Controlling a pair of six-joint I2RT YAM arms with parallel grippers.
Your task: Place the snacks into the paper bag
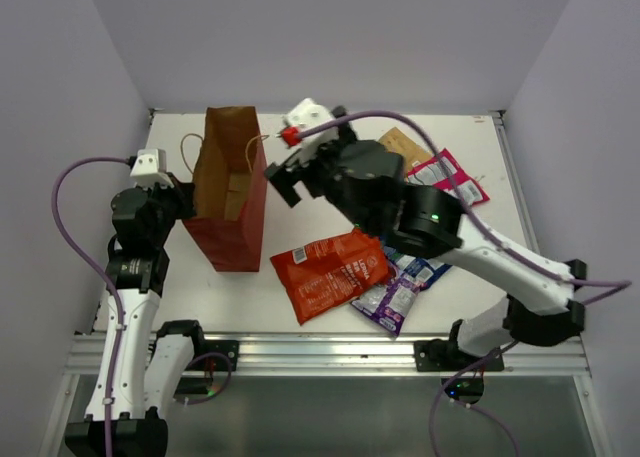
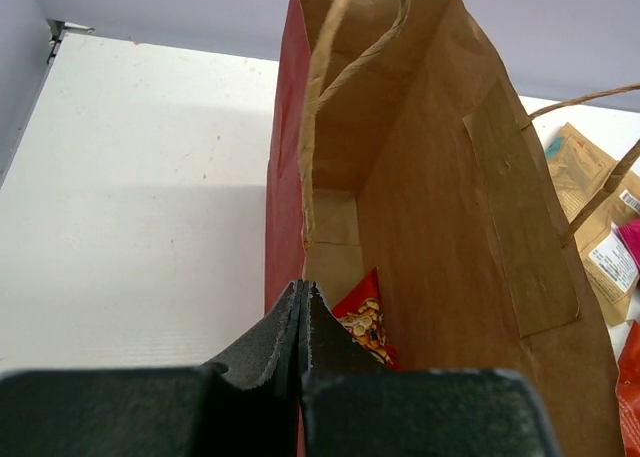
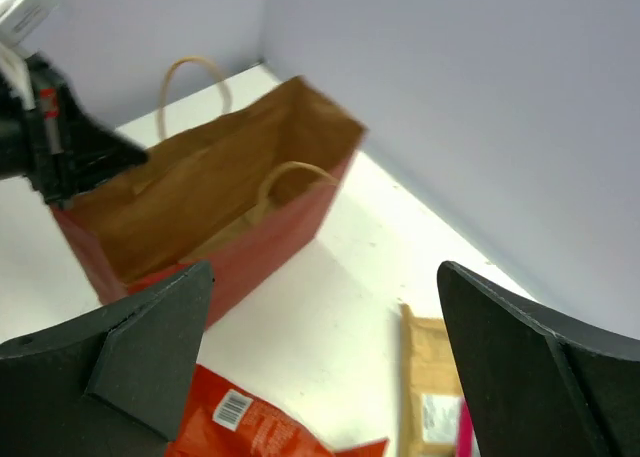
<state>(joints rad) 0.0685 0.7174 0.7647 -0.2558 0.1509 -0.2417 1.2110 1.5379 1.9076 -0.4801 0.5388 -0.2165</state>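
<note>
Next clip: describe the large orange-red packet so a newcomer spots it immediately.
Find the red paper bag standing on the left side of the white table. Just right of its base, nearer the arms' bases, the orange-red packet lies flat. It is the biggest packet, with a white barcode label, left of the smaller blue-white packet and purple-silver packet.

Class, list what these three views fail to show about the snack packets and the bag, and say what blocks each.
- Small red packet inside the red paper bag: left wrist view, lower part behind the shut left gripper.
- Tan-brown foil packet: top view, mostly under the right arm.
- Blue-white foil packet: top view, partly under that arm.
</note>
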